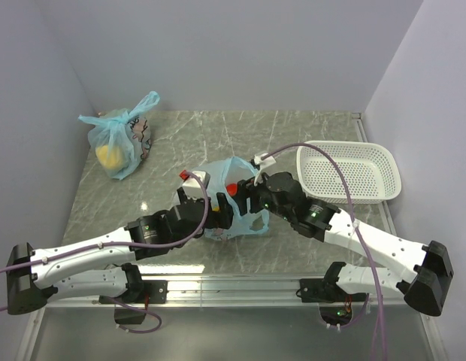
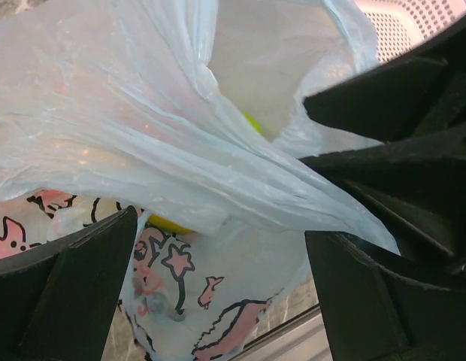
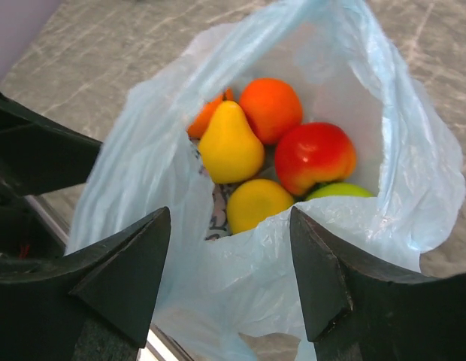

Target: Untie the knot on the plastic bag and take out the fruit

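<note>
My left gripper (image 2: 220, 226) and right gripper (image 3: 230, 219) each have jaws spread over the rim of the plastic bag (image 3: 135, 158), by the middle of the counter (image 1: 240, 135) near edge, to keep it open above the fruit (image 3: 314, 154).

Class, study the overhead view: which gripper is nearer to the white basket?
Right. The right gripper is at the right side of the open plastic bag, with the white basket further right. The left gripper is at the bag's left side, farther from the basket.
</note>
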Robot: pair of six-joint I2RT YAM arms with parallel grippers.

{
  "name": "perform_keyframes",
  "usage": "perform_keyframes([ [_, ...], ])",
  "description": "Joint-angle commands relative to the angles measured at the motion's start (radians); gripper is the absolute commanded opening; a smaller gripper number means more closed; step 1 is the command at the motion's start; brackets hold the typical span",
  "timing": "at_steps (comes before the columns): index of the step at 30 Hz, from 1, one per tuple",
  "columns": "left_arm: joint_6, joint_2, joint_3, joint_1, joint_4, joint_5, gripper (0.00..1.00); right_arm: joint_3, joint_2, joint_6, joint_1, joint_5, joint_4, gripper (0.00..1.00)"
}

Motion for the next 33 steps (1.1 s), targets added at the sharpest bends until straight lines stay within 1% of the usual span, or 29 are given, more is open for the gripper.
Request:
perform_keyframes([
  [1,0.037,-0.013,0.045,-0.006,0.106,0.070,0.99,0.049,0.017,-0.012,0.012,-0.097,0.079,0.72],
  [4,0.043,-0.024,0.044,-0.006,0.137,0.133,0.99,0.055,0.031,-0.012,0.012,-0.115,0.105,0.72],
  [9,0.052,-0.064,0.013,-0.006,0.172,0.152,0.99,0.076,0.077,0.002,0.012,-0.173,0.137,0.72],
  [12,0.057,-0.074,-0.004,-0.006,0.197,0.132,0.91,0.084,0.106,0.024,0.013,-0.222,0.150,0.72],
  [15,0.064,-0.074,-0.014,-0.006,0.223,0.109,0.75,0.081,0.124,0.038,0.013,-0.253,0.150,0.72],
  [16,0.064,-0.073,-0.018,-0.006,0.227,0.101,0.65,0.080,0.127,0.042,0.015,-0.259,0.150,0.72],
  [18,0.063,-0.064,-0.021,-0.006,0.235,0.067,0.53,0.073,0.137,0.056,0.016,-0.282,0.180,0.72],
  [19,0.060,-0.062,-0.019,-0.006,0.232,0.057,0.39,0.070,0.141,0.064,0.013,-0.291,0.185,0.72],
  [20,0.055,-0.051,-0.015,-0.006,0.228,0.025,0.31,0.061,0.143,0.068,0.018,-0.299,0.191,0.72],
  [21,0.049,-0.048,-0.011,-0.003,0.215,0.012,0.13,0.057,0.143,0.080,0.016,-0.311,0.203,0.72],
  [22,0.050,-0.045,-0.005,-0.001,0.209,-0.002,0.03,0.052,0.144,0.087,0.016,-0.313,0.208,0.72],
  [23,0.052,-0.041,-0.004,0.002,0.201,-0.014,0.00,0.044,0.144,0.090,0.016,-0.310,0.210,0.71],
  [27,0.044,-0.059,0.002,0.036,0.129,-0.072,0.00,0.035,0.126,0.085,0.015,-0.218,0.167,0.71],
  [28,0.028,-0.065,0.001,0.059,0.085,-0.083,0.00,0.030,0.112,0.082,0.012,-0.156,0.161,0.72],
  [29,0.015,-0.085,-0.001,0.071,0.064,-0.097,0.01,0.018,0.103,0.081,0.012,-0.129,0.159,0.72],
  [31,-0.029,-0.110,-0.017,0.117,0.016,-0.124,0.01,0.009,0.089,0.064,0.007,-0.088,0.159,0.72],
  [33,-0.043,-0.156,-0.031,0.145,-0.010,-0.112,0.01,0.000,0.094,0.054,0.007,-0.087,0.142,0.72],
])
